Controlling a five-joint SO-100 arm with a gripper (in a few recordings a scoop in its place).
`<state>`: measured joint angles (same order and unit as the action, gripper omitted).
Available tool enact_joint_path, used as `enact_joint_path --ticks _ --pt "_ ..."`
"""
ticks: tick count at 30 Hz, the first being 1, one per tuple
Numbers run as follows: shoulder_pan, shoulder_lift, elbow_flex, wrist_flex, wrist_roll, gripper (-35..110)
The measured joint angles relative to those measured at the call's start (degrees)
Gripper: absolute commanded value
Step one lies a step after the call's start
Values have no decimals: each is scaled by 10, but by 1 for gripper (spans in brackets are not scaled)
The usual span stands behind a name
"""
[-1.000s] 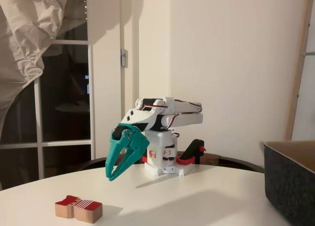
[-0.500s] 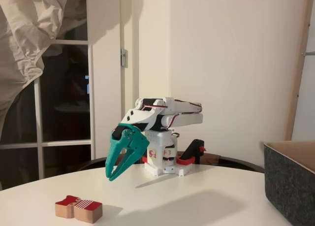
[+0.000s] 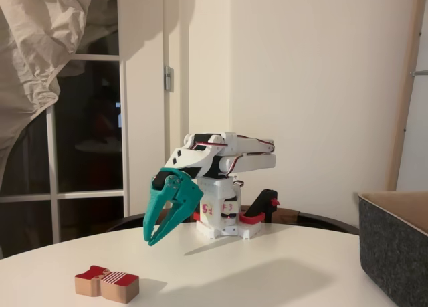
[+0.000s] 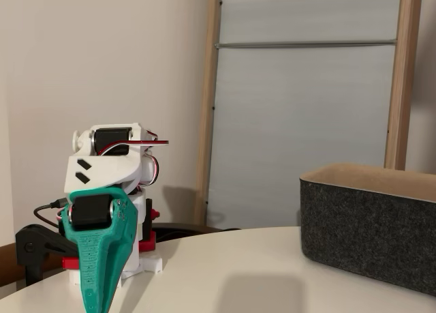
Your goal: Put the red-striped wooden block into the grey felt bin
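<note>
Nearest the camera in a fixed view, the red-striped wooden block (image 3: 107,283) lies flat on the white tabletop (image 3: 267,273) at the lower left, its red and striped face up, untouched and well apart from everything else; behind it and a little to the right, the teal gripper (image 3: 154,239) hangs above the tabletop with its tips angled down toward the block's side, the fingers apart only by a narrow gap near the tips; the step in hand looks like the reach, not yet begun in earnest; to do it well the gripper should open wider, come down over the block's narrower width, and close squarely on the wooden sides so the flat piece does not skid or tip; further back stands the folded white arm (image 3: 227,156) on its base; the grey felt bin (image 3: 394,250) sits at the right edge, far from the block, its tan inner wall showing; its floor is hidden in both fixed views, so whether anything lies inside cannot be told.
</note>
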<state>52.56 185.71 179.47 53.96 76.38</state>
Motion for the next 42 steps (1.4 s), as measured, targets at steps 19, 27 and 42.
enact_joint_path --ticks 19,27,42 --pt "-41 -4 -122 0 193 12" --pt "-93 -47 -250 -44 291 13" --pt "-142 -360 -393 -117 220 22"
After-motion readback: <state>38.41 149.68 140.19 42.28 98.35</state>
